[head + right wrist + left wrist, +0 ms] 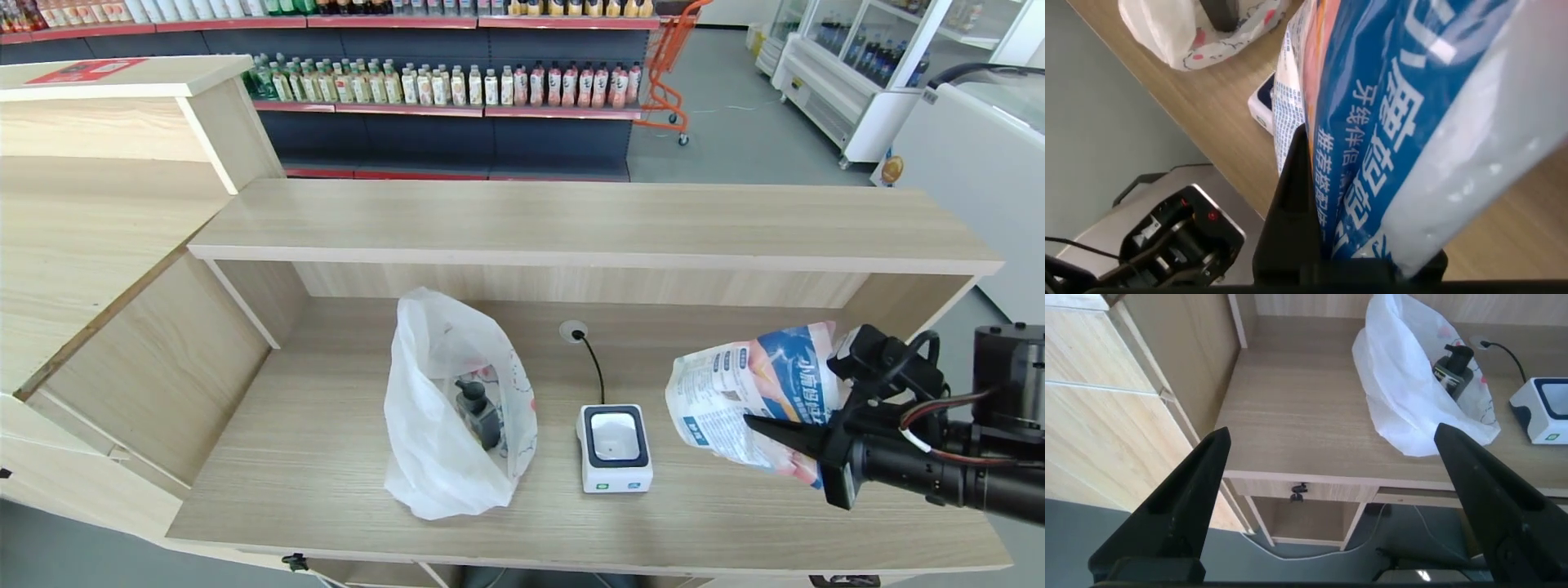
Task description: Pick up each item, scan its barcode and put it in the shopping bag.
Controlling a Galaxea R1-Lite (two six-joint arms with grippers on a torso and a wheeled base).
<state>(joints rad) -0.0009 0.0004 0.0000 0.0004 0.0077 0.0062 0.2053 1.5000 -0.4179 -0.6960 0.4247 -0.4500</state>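
Head view, lower right: right claw (780,429) clamped on the blue-and-white packet (747,384), which juts up-left from it, above the surface (326,482), right of the scanner (614,445). Shopping bag (441,465) centre-left, pump bottle (478,408) inside. Left claw (1333,437) spread apart, holding nothing.

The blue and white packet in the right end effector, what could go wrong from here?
The right end effector grips the packet at one end, so most of it sticks out unsupported; it may sag or slip over the scanner. The shopping bag is limp, with a pump bottle already inside; the wide packet could catch its rim or drag it.
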